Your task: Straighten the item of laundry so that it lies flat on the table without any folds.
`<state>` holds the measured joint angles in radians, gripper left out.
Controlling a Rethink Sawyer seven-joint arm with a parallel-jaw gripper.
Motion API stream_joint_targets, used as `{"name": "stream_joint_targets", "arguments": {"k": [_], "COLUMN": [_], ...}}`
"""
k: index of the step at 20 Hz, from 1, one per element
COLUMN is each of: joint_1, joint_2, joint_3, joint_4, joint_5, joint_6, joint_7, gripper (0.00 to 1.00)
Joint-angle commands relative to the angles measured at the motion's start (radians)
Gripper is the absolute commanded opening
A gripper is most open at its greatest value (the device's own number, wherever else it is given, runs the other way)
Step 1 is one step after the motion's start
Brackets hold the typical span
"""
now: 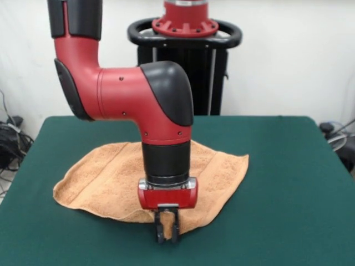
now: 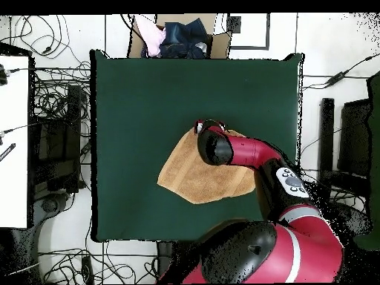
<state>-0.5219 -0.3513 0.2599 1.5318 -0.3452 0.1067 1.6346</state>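
Note:
The orange-tan towel [image 1: 105,177] lies rumpled on the green table [image 1: 277,183], with its near edge lifted in a soft fold. A woven band runs across its right part. My gripper [image 1: 167,228] points down at a slight tilt at the towel's near edge, and its fingers [image 1: 160,227] are pinched together on a bit of the cloth, close to the table top. In the overhead view the towel [image 2: 194,178] lies right of the table's [image 2: 141,96] middle. The arm covers the towel's right side, and the gripper itself is hidden under the wrist.
The robot's pedestal [image 1: 186,27] stands behind the table's far edge. In the overhead view a cardboard box of clothes [image 2: 178,37] sits beyond the table's top edge. Cables [image 2: 52,96] and equipment lie on the floor on both sides.

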Motion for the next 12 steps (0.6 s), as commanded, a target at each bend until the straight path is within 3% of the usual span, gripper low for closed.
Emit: {"name": "stream_joint_targets", "arguments": {"k": [1, 12], "joint_1": [0.031, 0.058], "joint_2": [0.023, 0.036], "joint_3": [-0.046, -0.02], "joint_4": [0.065, 0.068], "joint_5": [0.032, 0.098], "joint_6": [0.128, 0.131], "joint_7": [0.132, 0.177], "gripper": [0.0, 0.0]}}
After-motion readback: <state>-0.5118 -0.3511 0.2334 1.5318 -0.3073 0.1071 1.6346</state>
